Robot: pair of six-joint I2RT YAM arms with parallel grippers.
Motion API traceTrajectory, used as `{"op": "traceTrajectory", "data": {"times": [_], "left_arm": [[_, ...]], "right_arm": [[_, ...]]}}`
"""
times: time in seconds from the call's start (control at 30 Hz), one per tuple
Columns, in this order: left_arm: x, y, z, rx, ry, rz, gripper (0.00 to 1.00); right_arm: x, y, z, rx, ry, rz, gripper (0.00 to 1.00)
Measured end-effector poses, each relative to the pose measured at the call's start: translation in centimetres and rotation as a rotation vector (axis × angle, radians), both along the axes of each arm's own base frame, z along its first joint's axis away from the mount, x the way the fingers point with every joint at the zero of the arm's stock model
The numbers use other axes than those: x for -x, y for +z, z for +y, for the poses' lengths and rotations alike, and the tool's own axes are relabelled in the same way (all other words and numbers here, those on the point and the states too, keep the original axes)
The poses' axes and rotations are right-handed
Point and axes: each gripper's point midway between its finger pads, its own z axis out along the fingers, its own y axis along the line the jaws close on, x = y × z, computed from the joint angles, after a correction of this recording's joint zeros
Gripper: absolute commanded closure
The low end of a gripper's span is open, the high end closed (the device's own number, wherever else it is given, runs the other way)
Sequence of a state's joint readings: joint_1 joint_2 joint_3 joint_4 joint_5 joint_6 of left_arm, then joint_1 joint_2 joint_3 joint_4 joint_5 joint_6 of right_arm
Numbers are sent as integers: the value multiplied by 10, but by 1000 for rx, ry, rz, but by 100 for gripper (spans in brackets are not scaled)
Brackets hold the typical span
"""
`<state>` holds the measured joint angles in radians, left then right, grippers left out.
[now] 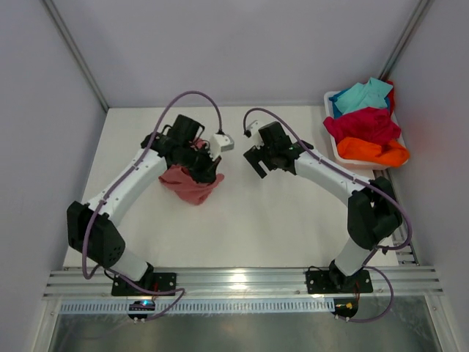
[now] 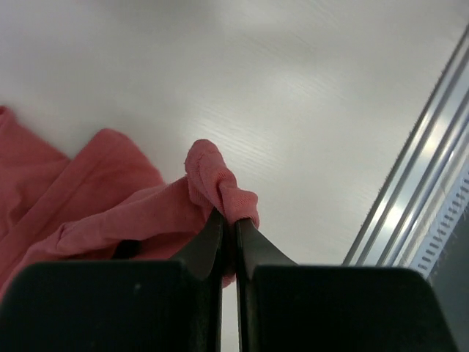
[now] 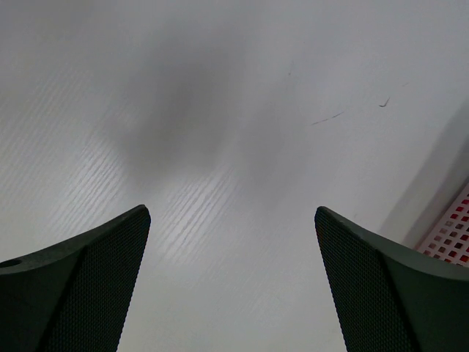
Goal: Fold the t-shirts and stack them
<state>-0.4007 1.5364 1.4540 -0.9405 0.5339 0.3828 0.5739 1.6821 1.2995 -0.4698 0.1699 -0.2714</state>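
Note:
The salmon-pink t-shirt (image 1: 188,184) hangs bunched from my left gripper (image 1: 207,169), lifted at the table's middle left. In the left wrist view my left gripper (image 2: 229,218) is shut on a pinched fold of the pink cloth (image 2: 212,180), and the rest of the shirt drapes to the left. My right gripper (image 1: 256,163) is open and empty over bare table right of the shirt; its wrist view shows the gripper (image 3: 232,220) with jaws wide apart above the table. Turquoise (image 1: 362,95), crimson (image 1: 364,123) and orange (image 1: 374,151) t-shirts lie piled at the far right.
A white tub (image 1: 335,147) at the far right edge holds the three piled shirts. An aluminium rail (image 1: 234,282) runs along the near edge, also seen in the left wrist view (image 2: 421,198). Grey walls enclose the table.

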Motion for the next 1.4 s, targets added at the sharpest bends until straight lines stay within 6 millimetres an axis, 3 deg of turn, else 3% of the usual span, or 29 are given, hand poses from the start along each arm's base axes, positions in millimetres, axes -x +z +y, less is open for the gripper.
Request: {"op": "traceTrajectory", "data": {"times": [0.17,0.23,0.3,0.4,0.5,0.63,0.77,0.93,1.0,1.1,1.23,1.4], "left_arm": [[55,-18,-55,-41,-257,12,98],[70,-27,-71,-64,-331,21,36],[83,-37,-82,-89,-391,38,1],[98,-49,-95,-116,-441,80,1],[96,-51,-94,-135,-437,72,1],[73,-45,-86,-191,-358,-33,1],[44,-17,-72,-202,-238,-194,1],[-2,36,-25,-156,19,-360,1],[-23,55,4,-147,161,-423,1],[-50,70,44,-138,358,-479,1],[-77,63,80,-160,533,-475,1],[-98,35,90,-173,614,-401,1]], "right_arm": [[-5,4,-4,-1,-53,-17,2],[-9,8,-2,-10,-69,-26,2],[-14,13,0,-20,-83,-38,2],[-17,15,-1,-18,-100,-47,1],[-18,14,-4,-10,-110,-48,1],[-16,10,-2,-17,-97,-28,1],[-5,4,12,-66,-12,36,1],[31,3,38,-166,205,156,3],[51,8,46,-207,301,205,4],[75,16,55,-257,432,248,5],[106,15,64,-276,566,298,5],[135,1,83,-207,689,325,6]]}}
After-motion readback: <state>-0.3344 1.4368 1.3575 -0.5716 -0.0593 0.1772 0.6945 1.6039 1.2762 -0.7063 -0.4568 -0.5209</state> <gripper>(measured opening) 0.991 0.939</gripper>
